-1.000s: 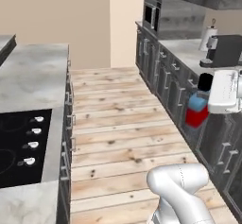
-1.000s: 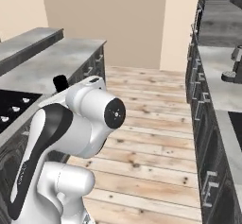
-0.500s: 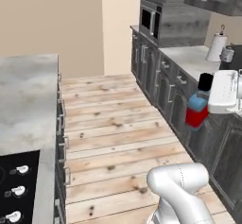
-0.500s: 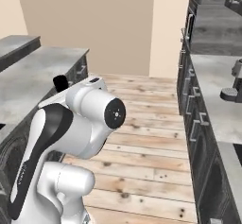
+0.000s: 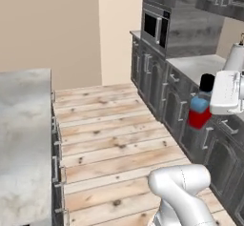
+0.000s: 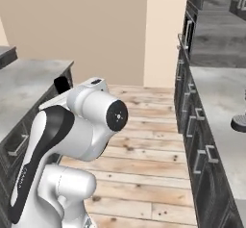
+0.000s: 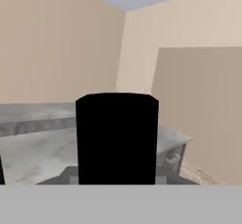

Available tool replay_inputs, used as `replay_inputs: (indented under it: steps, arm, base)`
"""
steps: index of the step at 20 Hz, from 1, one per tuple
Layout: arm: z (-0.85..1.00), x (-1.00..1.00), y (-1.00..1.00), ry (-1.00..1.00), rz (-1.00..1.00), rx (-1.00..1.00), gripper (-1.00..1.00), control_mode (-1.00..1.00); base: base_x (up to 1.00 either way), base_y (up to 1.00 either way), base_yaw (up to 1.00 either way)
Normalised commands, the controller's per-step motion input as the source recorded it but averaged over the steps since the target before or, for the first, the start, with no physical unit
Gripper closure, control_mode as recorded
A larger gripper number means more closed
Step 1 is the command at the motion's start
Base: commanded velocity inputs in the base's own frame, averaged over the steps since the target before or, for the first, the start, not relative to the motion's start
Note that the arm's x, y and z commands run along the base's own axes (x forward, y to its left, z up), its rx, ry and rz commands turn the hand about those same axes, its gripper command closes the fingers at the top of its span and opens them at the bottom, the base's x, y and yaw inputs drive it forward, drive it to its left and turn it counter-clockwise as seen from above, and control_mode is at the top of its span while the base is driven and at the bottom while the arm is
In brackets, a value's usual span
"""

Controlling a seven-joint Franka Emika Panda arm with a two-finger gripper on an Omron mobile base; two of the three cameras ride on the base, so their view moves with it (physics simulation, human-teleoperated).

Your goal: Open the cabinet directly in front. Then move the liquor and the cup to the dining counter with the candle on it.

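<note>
Upright liquor [image 5: 199, 109] held aloft beside dining counter [image 5: 24, 139].

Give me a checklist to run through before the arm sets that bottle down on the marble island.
1. Grip on the liquor: ok. The gripper is shut on it and the bottle is off the floor.
2. Bottle upright: ok, black cap on top.
3. Bottle over the dining counter: not ok. It hangs over the wood floor, between the base cabinets and the marble top.
4. This is the counter with the candle: cannot tell.
</note>
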Motion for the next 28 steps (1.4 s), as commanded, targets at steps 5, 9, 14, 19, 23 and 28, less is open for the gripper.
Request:
replay_inputs:
  steps: [5,9,14,19,23,28]
  arm:
    - [0.00,0.00,0.00,0.00,0.00,0.00,1.00,1.00]
    - [0.00,0.00,0.00,0.00,0.00,0.00,1.00,1.00]
    - [0.00,0.00,0.00,0.00,0.00,0.00,1.00,1.00]
    - [0.00,0.00,0.00,0.00,0.00,0.00,1.00,1.00]
    - [0.00,0.00,0.00,0.00,0.00,0.00,1.00,1.00]
    - [0.00,0.00,0.00,0.00,0.00,0.00,1.00,1.00]
  base:
    - [1.00,0.15,-0.11]
    - [1.00,0.14,-0.10]
    - [1.00,0.16,-0.10]
    - [1.00,0.17,-0.10]
    - [1.00,0.18,-0.11]
    - [0.87,0.52,-0.11]
